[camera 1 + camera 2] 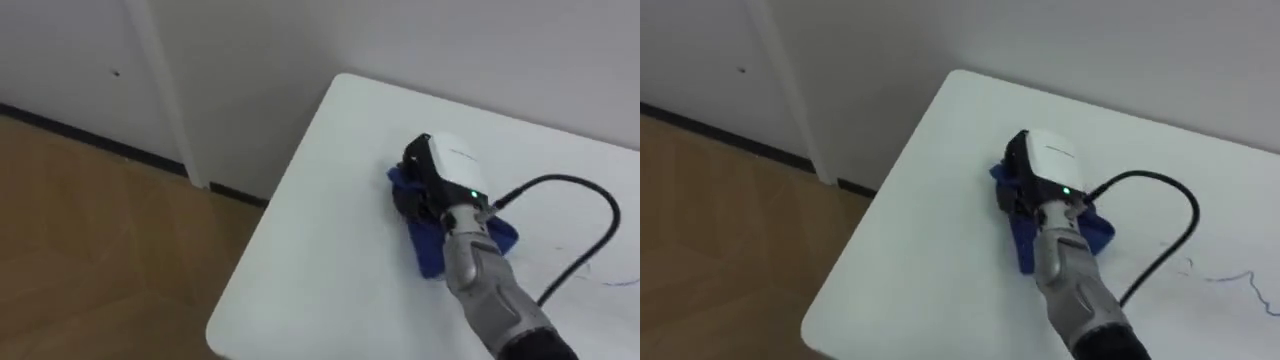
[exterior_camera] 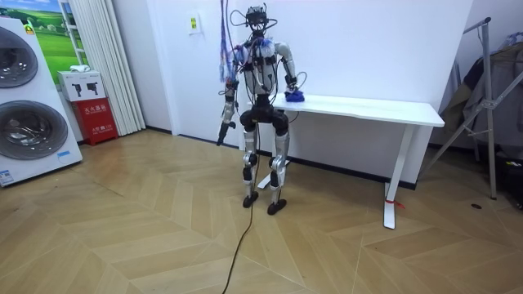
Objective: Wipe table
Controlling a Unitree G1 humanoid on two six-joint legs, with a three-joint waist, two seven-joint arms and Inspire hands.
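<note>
In the left eye view the right hand point(image 1: 450, 168) lies palm-down on a blue cloth point(image 1: 430, 255) near the left corner of the white worktop point(image 1: 330, 220). Whether the hand is spread or clenched cannot be told.

In the room view the robot stands at the worktop's left end, facing the wall. Its left hand point(image 2: 221, 135) hangs at its side, its state unclear.

In the right eye view a thin blue scribble point(image 1: 1240, 283) marks the worktop right of the cloth.

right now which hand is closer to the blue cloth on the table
Right. The right hand lies on top of the blue cloth, near the corner of the white table. The left hand hangs at the robot's side, away from the table.
</note>
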